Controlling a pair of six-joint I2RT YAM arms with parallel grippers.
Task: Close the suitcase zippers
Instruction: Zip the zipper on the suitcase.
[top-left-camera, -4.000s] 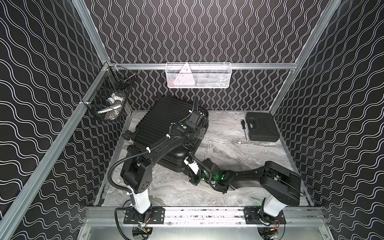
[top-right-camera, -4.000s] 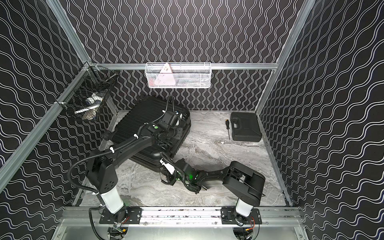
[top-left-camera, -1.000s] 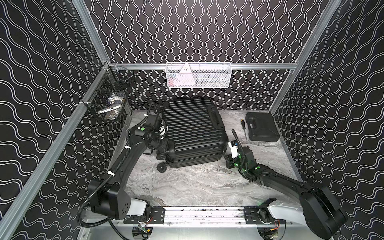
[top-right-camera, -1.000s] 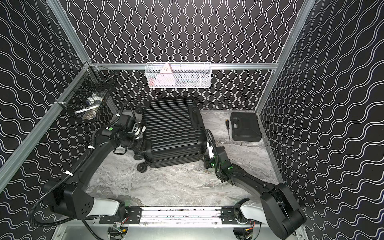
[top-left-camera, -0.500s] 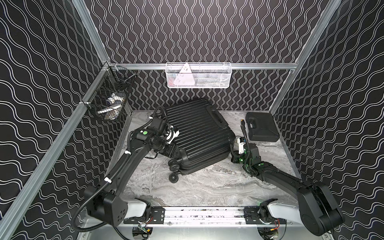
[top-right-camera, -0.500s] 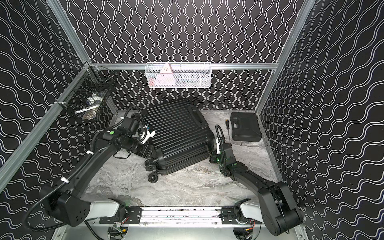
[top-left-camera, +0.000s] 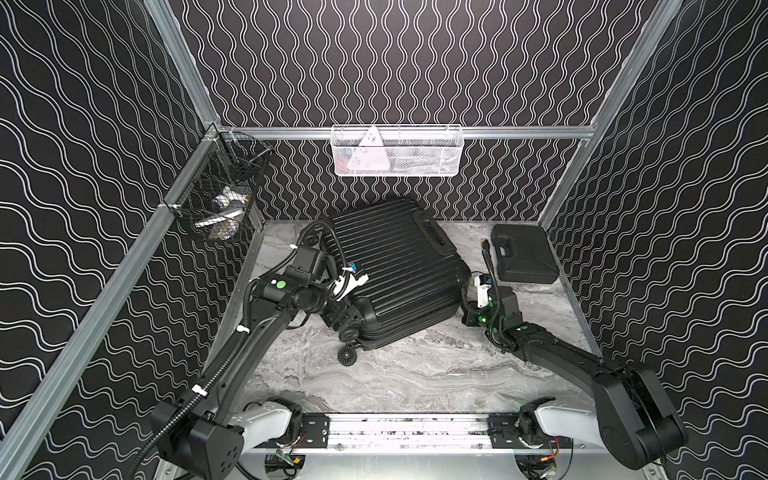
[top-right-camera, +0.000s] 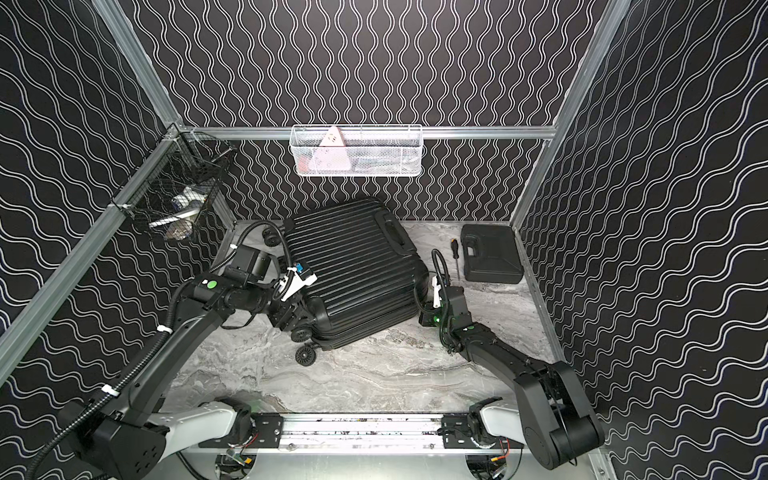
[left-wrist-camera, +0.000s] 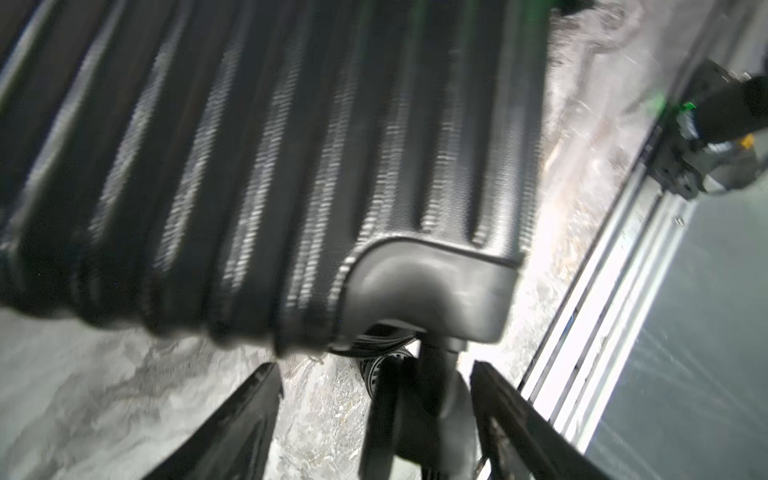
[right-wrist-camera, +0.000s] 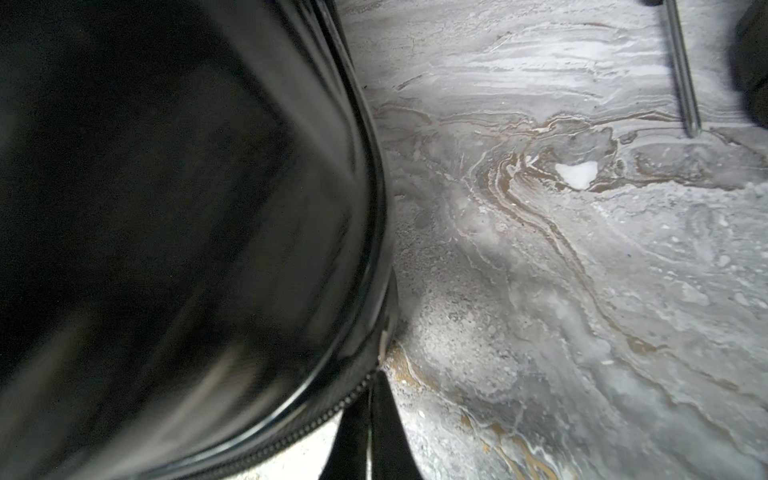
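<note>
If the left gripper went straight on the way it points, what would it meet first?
Most likely the caster wheel standing between the left gripper's open jaws, then the suitcase corner behind it.

The suitcase (top-left-camera: 395, 270) lies flat on the worktop (top-left-camera: 415, 374), between the two grippers. The left gripper (left-wrist-camera: 374, 368) is at its wheeled end, with a caster (left-wrist-camera: 432, 386) standing between the gripper's fingers. The right gripper (right-wrist-camera: 371, 399) is at the opposite corner, against the zipper track (right-wrist-camera: 316, 419) and possibly touching it; the view is blurred. Beyond the right gripper lies a screwdriver (top-left-camera: 486, 257), and just past that, further right, the tool case (top-left-camera: 523, 257).
</note>
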